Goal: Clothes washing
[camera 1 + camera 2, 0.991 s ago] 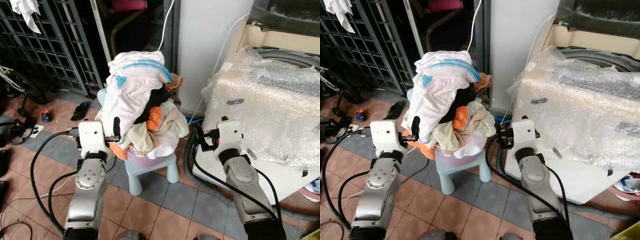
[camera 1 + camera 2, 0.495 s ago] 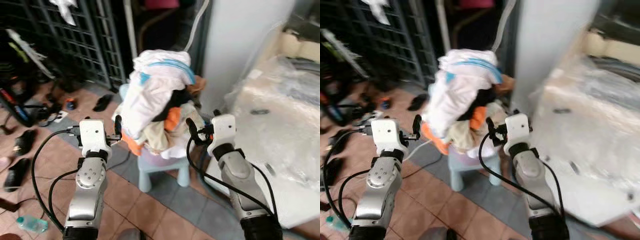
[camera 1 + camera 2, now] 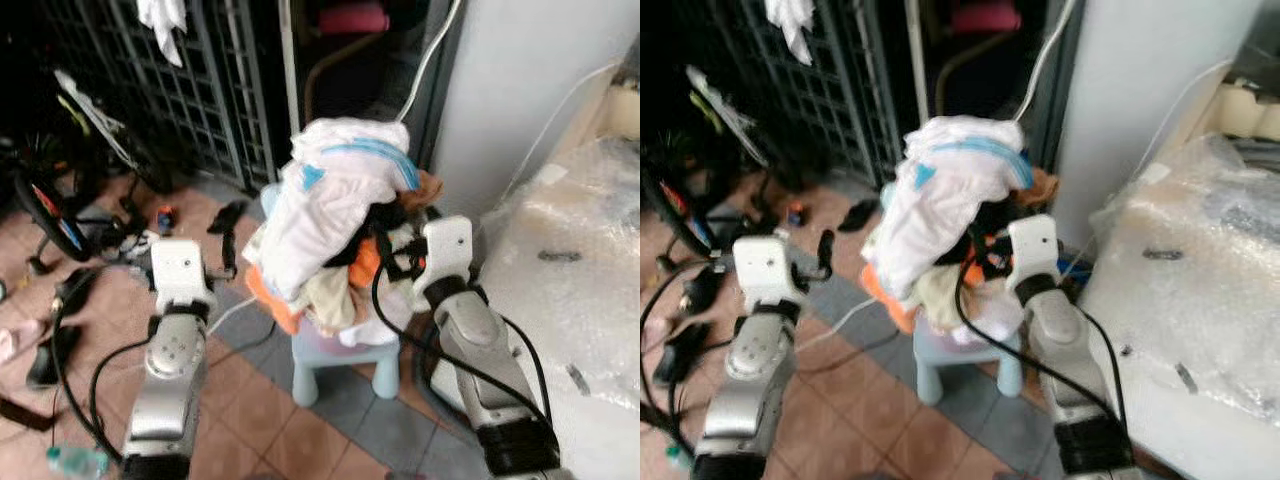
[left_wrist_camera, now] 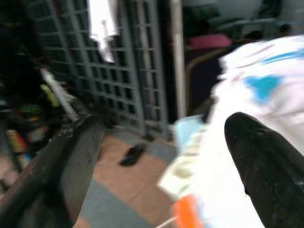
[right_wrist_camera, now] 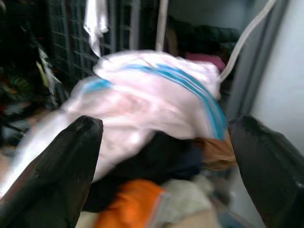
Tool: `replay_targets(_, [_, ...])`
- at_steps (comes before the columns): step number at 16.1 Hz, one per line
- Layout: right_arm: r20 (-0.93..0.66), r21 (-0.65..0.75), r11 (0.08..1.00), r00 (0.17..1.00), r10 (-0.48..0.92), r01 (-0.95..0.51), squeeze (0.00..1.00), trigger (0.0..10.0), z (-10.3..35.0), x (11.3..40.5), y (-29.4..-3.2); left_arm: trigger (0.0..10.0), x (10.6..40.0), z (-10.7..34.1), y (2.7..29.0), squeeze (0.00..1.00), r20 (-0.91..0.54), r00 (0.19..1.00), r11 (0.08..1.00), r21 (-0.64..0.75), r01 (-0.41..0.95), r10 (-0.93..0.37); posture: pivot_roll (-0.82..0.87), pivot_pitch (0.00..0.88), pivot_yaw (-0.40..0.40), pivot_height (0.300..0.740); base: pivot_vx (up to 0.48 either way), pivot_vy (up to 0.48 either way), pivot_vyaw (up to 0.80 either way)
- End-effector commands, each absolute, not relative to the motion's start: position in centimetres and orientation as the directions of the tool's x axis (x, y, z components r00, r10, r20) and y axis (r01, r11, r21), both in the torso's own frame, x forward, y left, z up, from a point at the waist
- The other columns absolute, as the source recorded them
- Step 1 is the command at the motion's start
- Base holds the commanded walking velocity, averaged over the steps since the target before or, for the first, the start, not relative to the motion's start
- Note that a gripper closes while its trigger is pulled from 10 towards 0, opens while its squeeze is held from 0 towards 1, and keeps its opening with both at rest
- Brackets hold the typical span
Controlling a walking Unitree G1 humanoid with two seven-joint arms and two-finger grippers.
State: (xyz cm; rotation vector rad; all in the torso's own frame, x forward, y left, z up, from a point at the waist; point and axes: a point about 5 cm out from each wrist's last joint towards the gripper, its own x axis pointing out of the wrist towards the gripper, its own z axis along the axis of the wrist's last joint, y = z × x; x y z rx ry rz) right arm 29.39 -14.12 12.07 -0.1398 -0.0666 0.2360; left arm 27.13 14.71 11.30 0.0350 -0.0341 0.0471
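A tall pile of clothes (image 3: 335,215), topped by a white garment with blue stripes, sits in a tub on a small light-blue stool (image 3: 345,358). My left gripper (image 3: 227,252) is open, a little to the left of the pile and apart from it. In the left wrist view the white garment (image 4: 259,90) lies beyond the spread fingers (image 4: 266,166). My right gripper (image 3: 398,250) is open against the pile's right side at the height of the orange cloth (image 3: 365,262). The right wrist view looks straight at the pile (image 5: 156,107) between its wide fingers (image 5: 57,175).
The washing machine under bubble wrap (image 3: 575,270) stands on the right, beside a white pillar (image 3: 530,80). Behind the pile is a dark metal grille (image 3: 200,90) with a white cloth (image 3: 160,18) hanging. Shoes (image 3: 228,215), a bicycle (image 3: 60,200) and cables lie on the tiled floor at left.
The camera has swung left, so the washing machine now sits further right in view. My right gripper has come up against the pile's right side. Both grippers remain open.
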Motion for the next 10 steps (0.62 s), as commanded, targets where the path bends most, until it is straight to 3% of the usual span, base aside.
replay_targets(1, [0.046,-0.154,0.963,0.972,0.232,-0.222,0.0,10.0,12.3,29.8,-13.8,10.0,27.2,11.6,14.9,0.0,0.048,0.998,0.998,0.054,-0.045,0.042,-0.01,0.0,0.076,0.74,0.454,0.0,0.0])
replay_targets(7, [-0.007,-0.084,0.948,0.952,0.307,-0.307,0.0,10.0,11.2,28.9,-11.9,10.0,27.4,11.6,14.6,0.0,0.048,0.998,0.998,0.036,-0.049,0.047,-0.01,0.0,0.065,0.74,0.422,0.0,0.0])
replay_targets(10, [-0.023,-0.082,0.914,0.918,0.396,-0.397,0.0,10.0,10.8,28.1,-11.2,10.0,27.4,11.6,14.6,0.0,0.045,0.998,0.998,0.032,-0.055,0.053,0.0,0.0,0.062,0.74,0.095,0.0,0.0])
